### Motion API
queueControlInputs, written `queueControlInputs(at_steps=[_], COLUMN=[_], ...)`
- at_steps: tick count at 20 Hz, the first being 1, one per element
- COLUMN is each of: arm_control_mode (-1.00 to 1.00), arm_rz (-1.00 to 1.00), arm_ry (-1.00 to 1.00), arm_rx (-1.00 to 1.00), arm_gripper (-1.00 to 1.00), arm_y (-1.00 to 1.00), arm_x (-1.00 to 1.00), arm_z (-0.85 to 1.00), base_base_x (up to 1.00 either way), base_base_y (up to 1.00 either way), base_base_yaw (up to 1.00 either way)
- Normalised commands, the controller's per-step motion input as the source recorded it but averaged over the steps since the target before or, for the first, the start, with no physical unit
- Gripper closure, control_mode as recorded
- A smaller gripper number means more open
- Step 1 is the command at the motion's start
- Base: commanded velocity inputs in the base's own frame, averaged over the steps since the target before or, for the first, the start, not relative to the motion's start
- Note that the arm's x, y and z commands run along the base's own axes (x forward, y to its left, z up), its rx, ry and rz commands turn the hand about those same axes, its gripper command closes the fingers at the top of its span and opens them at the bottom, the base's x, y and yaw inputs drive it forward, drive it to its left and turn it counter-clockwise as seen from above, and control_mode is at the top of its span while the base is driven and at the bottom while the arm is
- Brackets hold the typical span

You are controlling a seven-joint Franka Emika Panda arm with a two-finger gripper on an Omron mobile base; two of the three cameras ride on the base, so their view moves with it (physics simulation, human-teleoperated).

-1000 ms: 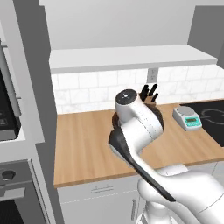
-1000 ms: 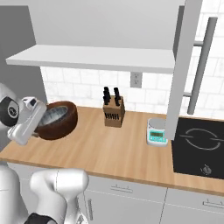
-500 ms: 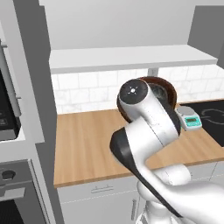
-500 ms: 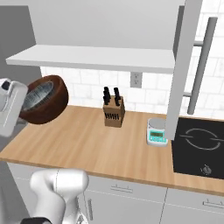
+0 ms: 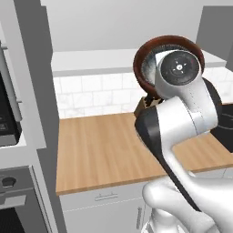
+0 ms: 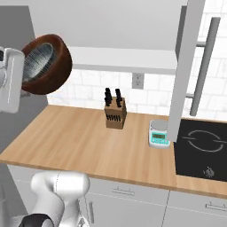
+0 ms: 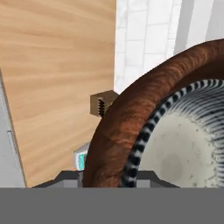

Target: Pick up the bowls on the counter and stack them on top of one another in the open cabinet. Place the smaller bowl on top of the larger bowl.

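Reaching high beside the open cabinet (image 6: pixel 124 60), the arm held the larger bowl (image 6: pixel 55 66) tilted on its side above the counter (image 6: pixel 88 142), smaller bowl (image 6: pixel 40 62) nested inside; fingers pinched its rim.

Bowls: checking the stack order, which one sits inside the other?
The smaller bowl, striped grey with a pale inside, sits nested in the larger bowl, brown and wooden-looking.

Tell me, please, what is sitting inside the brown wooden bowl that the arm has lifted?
The smaller bowl sits nested in the larger bowl, showing its striped wall and pale speckled inside. The brown bowl's own bottom is covered by it, and the gripper's hold on the rim is hidden.
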Motion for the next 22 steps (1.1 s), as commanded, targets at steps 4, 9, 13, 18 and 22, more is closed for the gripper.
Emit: queueControlInputs(at_steps=[4, 9, 13, 18, 22], arm_control_mode=[-1.00, -1.00, -1.00, -1.00, -1.00], arm_rz=[0.07, 0.01, 0.00, 0.01, 0.06], arm_ry=[0.04, 0.25, 0.11, 0.01, 0.02], arm_rx=[0.06, 0.16, 0.07, 0.00, 0.00], arm_gripper=[1.00, 1.00, 1.00, 1.00, 1.00], arm_y=[-0.14, -0.05, -0.19, -0.20, -0.15], arm_x=[0.89, 1.00, 1.00, 1.00, 1.00], arm_z=[0.81, 0.16, 0.24, 0.01, -0.31], base_base_x=[0.00, 0.00, 0.00, 0.00, 0.00], base_base_y=[0.00, 0.00, 0.00, 0.00, 0.00], base_base_yaw=[0.00, 0.00, 0.00, 0.00, 0.00])
